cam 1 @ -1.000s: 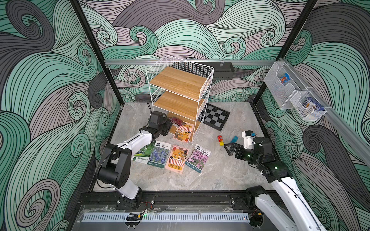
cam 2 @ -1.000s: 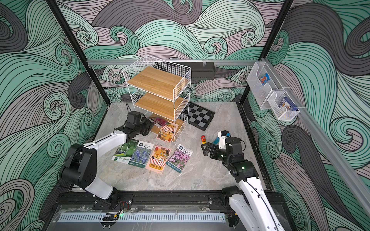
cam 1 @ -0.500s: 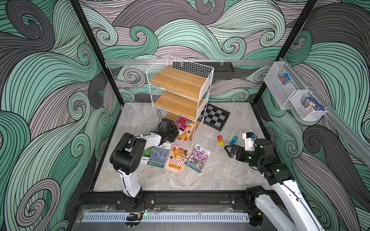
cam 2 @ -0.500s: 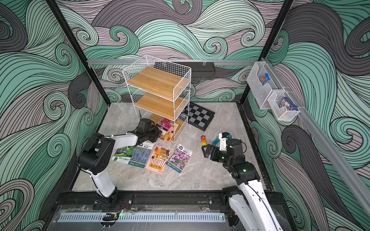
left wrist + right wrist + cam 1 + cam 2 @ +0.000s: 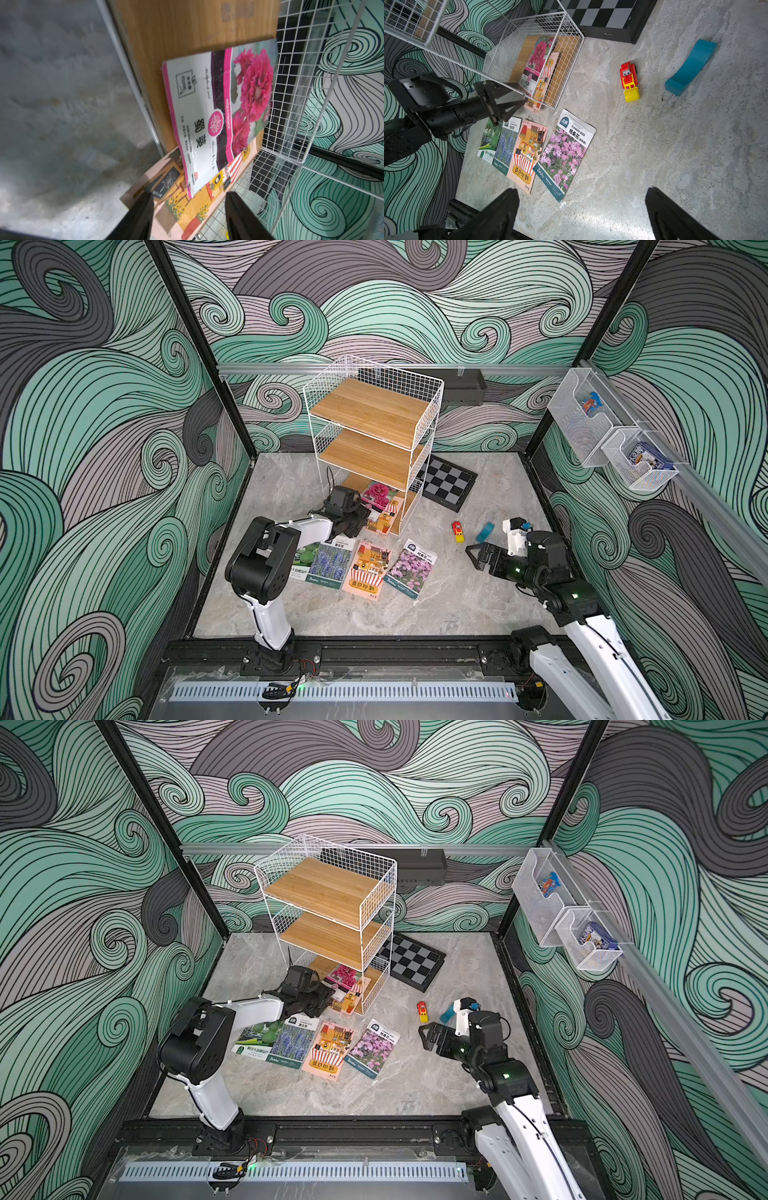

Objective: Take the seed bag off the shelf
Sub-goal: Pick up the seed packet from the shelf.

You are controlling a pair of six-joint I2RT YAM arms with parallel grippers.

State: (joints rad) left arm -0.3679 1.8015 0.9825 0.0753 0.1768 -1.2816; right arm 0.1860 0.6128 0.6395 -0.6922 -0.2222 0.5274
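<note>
- Left fingers [image 5: 141, 214] apart at the orange seed bag [image 5: 182, 209], whose edge overhangs the shelf [image 5: 187, 27] bottom board.
- Hollyhock bag [image 5: 207, 116] lies on it; a pull probably drags both out.
- Shallow pinch may slip.
- Right fingers [image 5: 500, 214] apart, well clear.

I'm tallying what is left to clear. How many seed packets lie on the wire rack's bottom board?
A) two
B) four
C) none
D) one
A: in the left wrist view a pink hollyhock packet lies on top of an orange sunflower packet, both on the bottom board of the shelf, with the lower one sticking out past the front edge.
</note>
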